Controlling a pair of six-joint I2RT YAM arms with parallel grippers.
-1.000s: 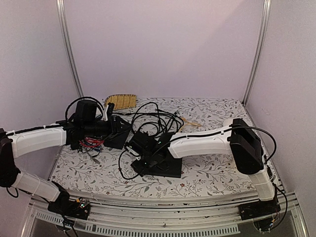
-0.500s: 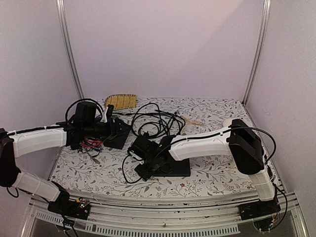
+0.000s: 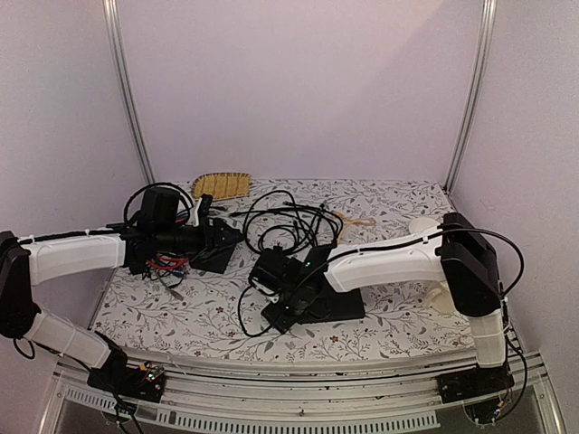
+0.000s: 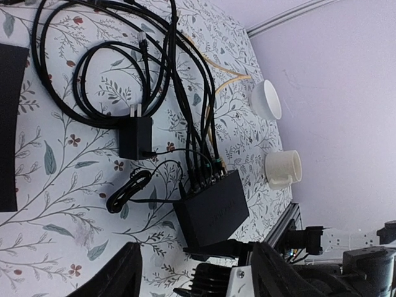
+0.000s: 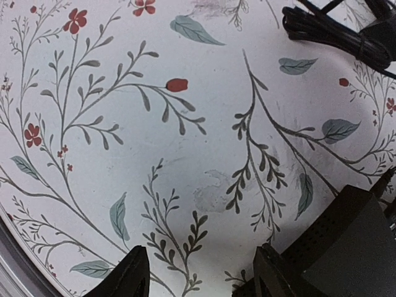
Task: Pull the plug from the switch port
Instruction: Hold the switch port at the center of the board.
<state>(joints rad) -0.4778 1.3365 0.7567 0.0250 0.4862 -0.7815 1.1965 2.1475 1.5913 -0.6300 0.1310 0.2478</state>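
The right gripper (image 5: 201, 275) hangs low with its jaws apart and only flowered tablecloth (image 5: 185, 124) between them. A corner of the switch (image 5: 349, 244) lies just beside one finger. The left gripper (image 4: 198, 278) is also spread and empty, held off to the left and well apart from the box. The switch sits near the middle of the table, toward the near edge, partly under the right forearm. Several plugs (image 4: 203, 175) stand in a row along its far edge, their leads running into the tangle of cables (image 3: 289, 217) farther back. Neither gripper has a plug, and the right one is pushing the switch to the right. To pull a plug well, I would pin the box with one gripper and close the other on a plug's hard body rather than its lead. Then draw straight out along the socket, because a sideways tug would likely drag the box.
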